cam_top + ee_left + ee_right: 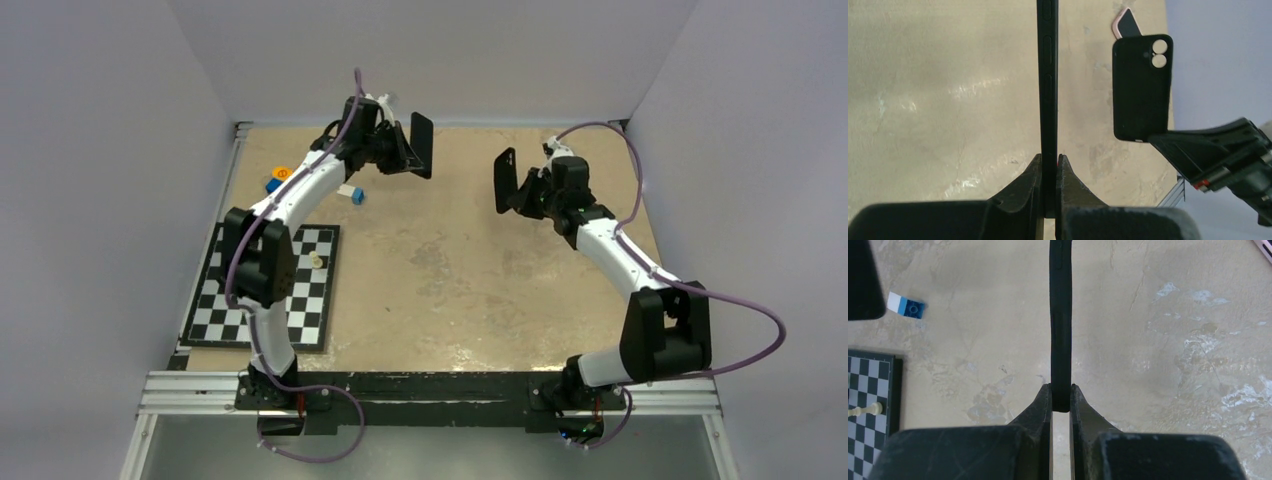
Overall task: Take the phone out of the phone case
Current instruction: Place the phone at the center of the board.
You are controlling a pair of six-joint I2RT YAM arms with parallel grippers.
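Separation is looking complete above the table (pixel 450 270): the left gripper (pixel 1049 165) is clamping the bare phone (pixel 1048 75) edge-on, while the right gripper (pixel 1061 395) is pinching the empty black case (pixel 1140 90), both aloft and well apart. Setting them down is likely all that is remaining.
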